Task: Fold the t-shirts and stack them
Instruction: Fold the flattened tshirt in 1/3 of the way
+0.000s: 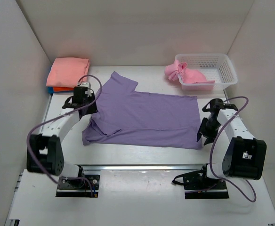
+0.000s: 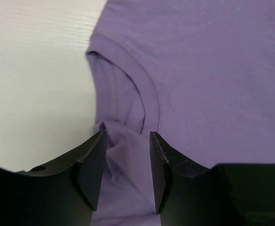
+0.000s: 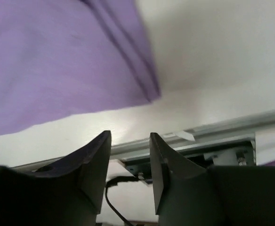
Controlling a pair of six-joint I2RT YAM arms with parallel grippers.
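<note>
**Lavender t-shirt [image 1: 142,117] laid flat, both sets of jaws parted**

The shirt is spread across the middle of the counter [image 1: 142,157], collar to the left. The left arm is stretched forward, and the left claw [image 2: 127,137] is poised over the collar with jaws apart, rumpled cloth seen beneath the gap. The right arm is bent upward at the elbow. The right claw [image 3: 130,136] is parted near the shirt's near right hem corner, nothing gripped. A folded salmon-pink t-shirt [image 1: 69,70] is stacked far left.

T-shirts, five: lavender tee [image 1: 142,117], centre; salmon-pink tee [image 1: 69,70], orange tee [image 1: 62,89], blue tee [image 1: 49,86], far left; light pink tee [image 1: 187,75], far right. Basket [image 1: 226,70]: one.
</note>
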